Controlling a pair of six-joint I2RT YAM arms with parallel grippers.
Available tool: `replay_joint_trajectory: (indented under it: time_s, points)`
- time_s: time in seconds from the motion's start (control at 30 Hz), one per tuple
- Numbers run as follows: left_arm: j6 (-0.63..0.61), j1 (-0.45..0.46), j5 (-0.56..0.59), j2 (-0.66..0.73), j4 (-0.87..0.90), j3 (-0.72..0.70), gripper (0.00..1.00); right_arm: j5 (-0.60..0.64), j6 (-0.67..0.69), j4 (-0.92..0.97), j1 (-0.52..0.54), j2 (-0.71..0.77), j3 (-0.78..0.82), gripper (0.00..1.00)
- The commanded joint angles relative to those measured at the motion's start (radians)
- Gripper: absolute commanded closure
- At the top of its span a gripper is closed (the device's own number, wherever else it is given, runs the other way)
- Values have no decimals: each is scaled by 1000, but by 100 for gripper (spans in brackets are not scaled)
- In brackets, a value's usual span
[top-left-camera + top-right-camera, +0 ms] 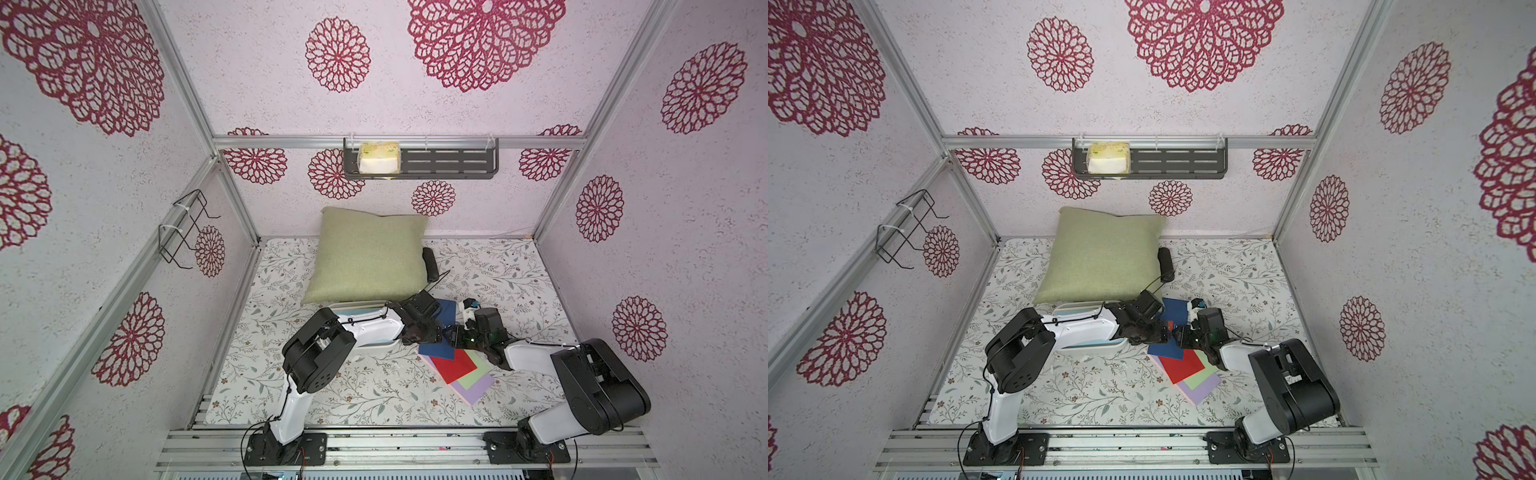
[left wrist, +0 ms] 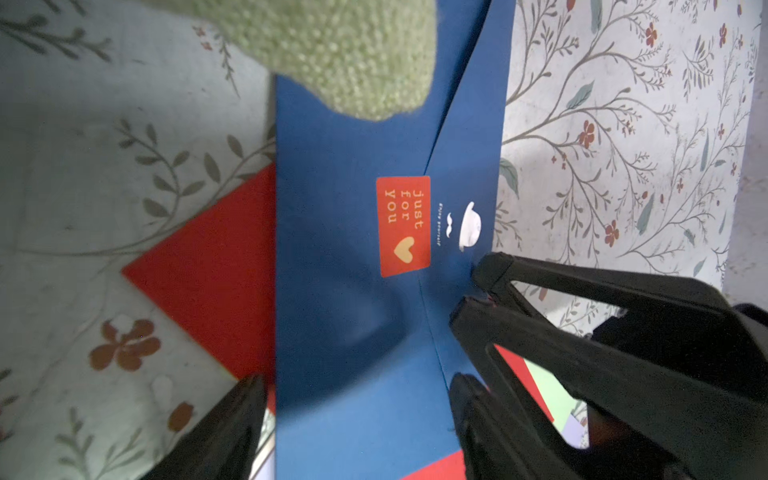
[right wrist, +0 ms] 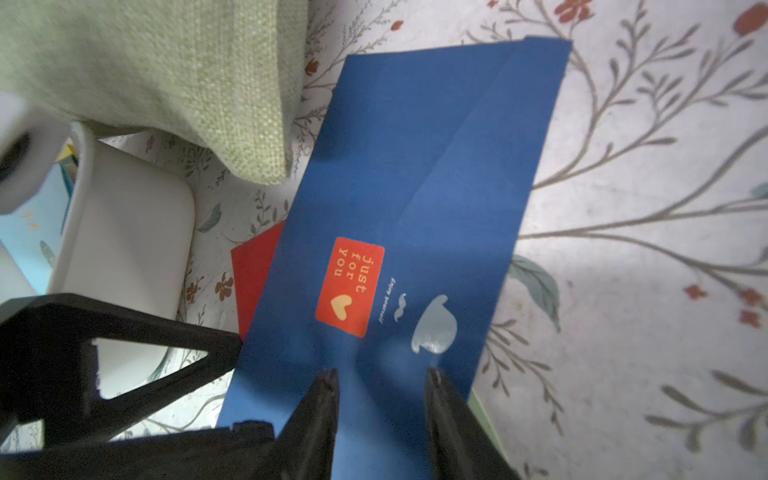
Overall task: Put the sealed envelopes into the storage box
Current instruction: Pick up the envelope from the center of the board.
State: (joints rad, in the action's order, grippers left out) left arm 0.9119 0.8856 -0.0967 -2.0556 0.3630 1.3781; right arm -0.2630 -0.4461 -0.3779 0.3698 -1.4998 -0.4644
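A long navy envelope (image 1: 439, 352) (image 2: 353, 208) (image 3: 415, 166) with a red "just for you" sticker tops a fanned pile. Under it lie a red envelope (image 1: 459, 365), a green one (image 1: 478, 371) and a lilac one (image 1: 473, 390). My left gripper (image 2: 357, 380) (image 1: 430, 336) is open and straddles the navy envelope's width. My right gripper (image 3: 380, 374) (image 1: 455, 337) is open, both tips resting on the navy sheet, which bows slightly between them. The white storage box (image 1: 374, 345) (image 3: 133, 232) lies under my left forearm, with a light blue envelope (image 1: 353, 311) inside.
A green cushion (image 1: 368, 253) lies behind the box, one corner close beside the navy envelope's far end. A black cylinder (image 1: 430, 264) rests beside it. A dark slotted shelf (image 1: 449, 162) on the back wall holds a yellow-white pack (image 1: 379, 158). A wire rack (image 1: 183, 228) hangs on the left wall.
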Motion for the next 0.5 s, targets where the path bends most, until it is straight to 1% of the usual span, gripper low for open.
replay_joint_trajectory:
  time_s: [0.0, 0.17, 0.3, 0.47]
  points:
    - [34, 13, -46, 8, -37, -28, 23, 4, -8, 48, -11, -11, 22, 60]
    - [40, 16, -7, 27, -4, -34, 23, -3, -9, 41, -12, -18, 24, 60]
    - [37, 18, -6, 30, 9, -36, 23, -6, -9, 39, -15, -22, 26, 60]
    - [42, 21, -48, 19, -22, -38, 24, -7, -9, 35, -15, -23, 30, 60]
